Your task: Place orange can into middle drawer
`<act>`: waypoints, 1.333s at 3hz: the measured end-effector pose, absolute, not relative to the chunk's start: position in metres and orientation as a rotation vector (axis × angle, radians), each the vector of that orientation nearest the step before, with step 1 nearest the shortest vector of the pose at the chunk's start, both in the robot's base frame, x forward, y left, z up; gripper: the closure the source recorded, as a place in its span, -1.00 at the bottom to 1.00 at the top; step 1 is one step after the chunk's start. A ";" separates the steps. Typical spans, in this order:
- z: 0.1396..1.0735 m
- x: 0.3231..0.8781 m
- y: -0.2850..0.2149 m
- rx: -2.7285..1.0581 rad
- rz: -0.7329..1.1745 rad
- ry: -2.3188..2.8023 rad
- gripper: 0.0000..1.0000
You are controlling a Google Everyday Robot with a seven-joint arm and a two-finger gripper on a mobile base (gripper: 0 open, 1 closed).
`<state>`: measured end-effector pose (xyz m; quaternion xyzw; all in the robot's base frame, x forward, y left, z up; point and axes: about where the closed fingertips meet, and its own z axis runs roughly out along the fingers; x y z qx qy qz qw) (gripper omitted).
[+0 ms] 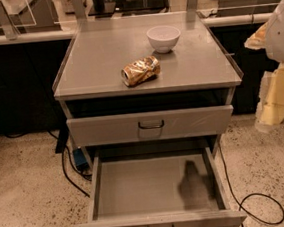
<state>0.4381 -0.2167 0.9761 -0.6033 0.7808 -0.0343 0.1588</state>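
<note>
The orange can (140, 71) lies on its side on the grey cabinet top (96, 54), near the front edge and left of centre. The middle drawer (139, 188) is pulled out wide below it. Its flat grey floor holds nothing, with only a dark shadow on the right part, and its small loop handle is at the bottom edge. My arm comes in at the right edge of the camera view. The gripper (271, 114) shows as a pale yellow shape beside the cabinet's right side, about level with the upper drawer. It is well right of the can and touches nothing.
A round white bowl (163, 37) stands on the cabinet top behind and right of the can. A drawer (108, 130) above the open one stands almost shut. Black cables (257, 210) run over the speckled floor on both sides. Dark counters stand behind.
</note>
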 end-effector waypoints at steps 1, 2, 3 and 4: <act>0.977 0.439 -0.216 -1.726 -0.100 2.229 -1.00; 0.973 0.464 -0.204 -1.806 -0.095 2.158 -1.00; 0.971 0.499 -0.187 -1.895 -0.098 2.068 -1.00; 0.970 0.539 -0.168 -1.979 -0.122 1.974 -1.00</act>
